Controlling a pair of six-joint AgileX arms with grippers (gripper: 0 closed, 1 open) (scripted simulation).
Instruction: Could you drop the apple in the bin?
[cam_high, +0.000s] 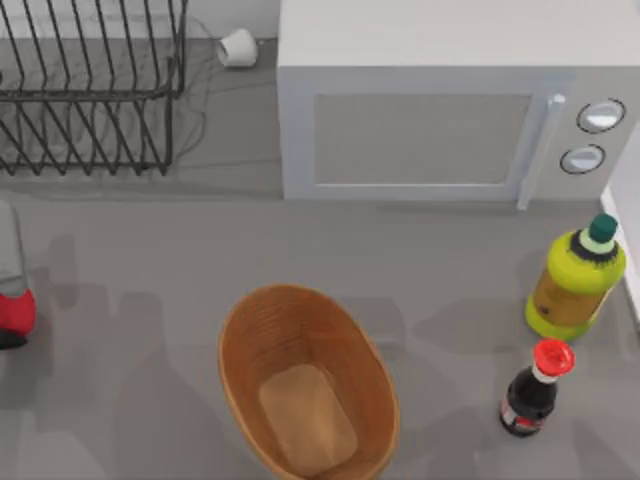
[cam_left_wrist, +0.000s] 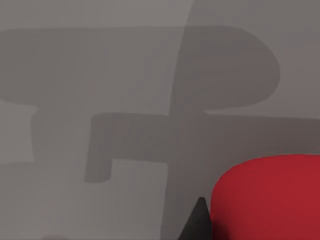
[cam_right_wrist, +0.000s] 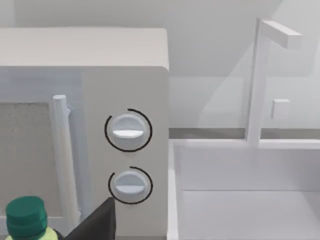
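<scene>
Left pincer (cam_high: 12, 322) around apple (cam_high: 14, 312)

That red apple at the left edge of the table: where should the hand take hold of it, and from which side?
Probably across its widest middle, coming down from above. The apple is round and smooth, so no side grips better than another, and a hold across the middle is least likely to slip. The left hand's fingertip is already right beside it in the left wrist view, and the basket stands open to its right.

No legible txt, labels or nos. anywhere; the dark bottle's (cam_high: 530, 400) label is unreadable.
</scene>
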